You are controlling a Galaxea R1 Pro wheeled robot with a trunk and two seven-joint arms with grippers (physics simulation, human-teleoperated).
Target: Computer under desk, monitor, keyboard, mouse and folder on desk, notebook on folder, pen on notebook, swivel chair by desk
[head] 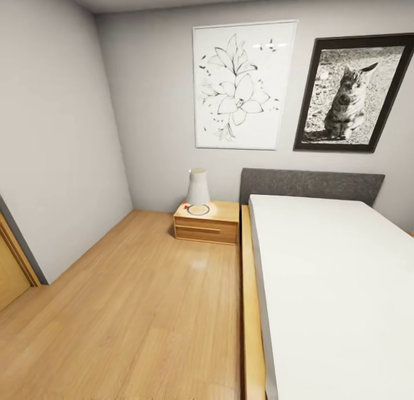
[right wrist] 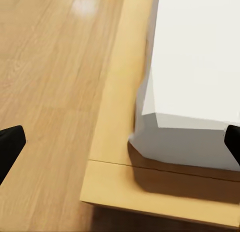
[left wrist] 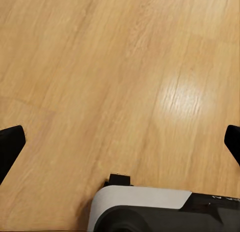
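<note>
None of the workspace items show from here; I am in a bedroom with grey walls and a wooden floor (head: pixel 132 308). My left gripper (left wrist: pixel 120 142) hangs open over bare floorboards, its two black fingertips (left wrist: pixel 10 144) far apart at the frame's sides, with part of my own white and black body (left wrist: pixel 150 209) below it. My right gripper (right wrist: pixel 120 142) is open too, fingertips (right wrist: pixel 10 142) wide apart, above the corner of a white mattress (right wrist: pixel 195 67) and its wooden bed frame (right wrist: pixel 150 192). Nothing is held in either one.
A bed (head: pixel 333 285) with a grey headboard (head: pixel 310 184) takes up the right side. A wooden nightstand (head: pixel 207 223) with a white lamp (head: pixel 197 187) stands by the far wall under two framed pictures (head: pixel 244 84). A wooden door frame (head: pixel 14 256) is at the left.
</note>
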